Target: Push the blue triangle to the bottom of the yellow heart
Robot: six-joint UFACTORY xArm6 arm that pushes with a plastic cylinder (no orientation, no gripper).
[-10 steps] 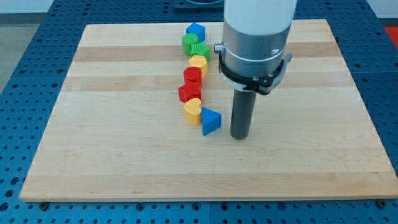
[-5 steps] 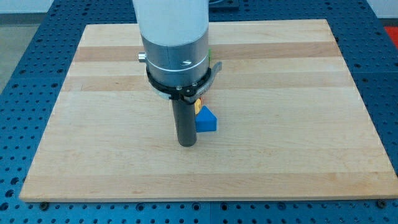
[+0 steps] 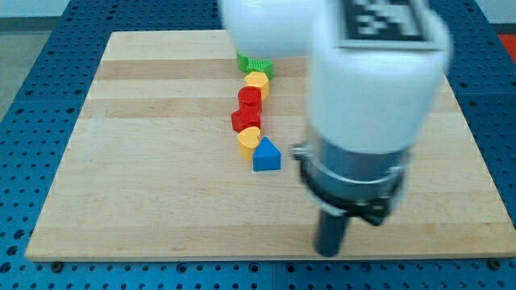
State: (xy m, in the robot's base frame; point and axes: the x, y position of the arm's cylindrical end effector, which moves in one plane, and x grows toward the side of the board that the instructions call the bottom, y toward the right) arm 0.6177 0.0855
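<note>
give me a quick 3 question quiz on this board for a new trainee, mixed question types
1. True or false: my tip is touching the blue triangle.
2. Which block does the blue triangle sit right against? A) green block B) yellow heart C) red block
3. Fill in: my tip is near the view's ______ edge of the wooden board.

Key
1. False. The tip stands apart, toward the view's lower right of the triangle.
2. B. The yellow heart is just to its upper left; the red blocks and the green block lie farther up the column.
3. bottom
</note>
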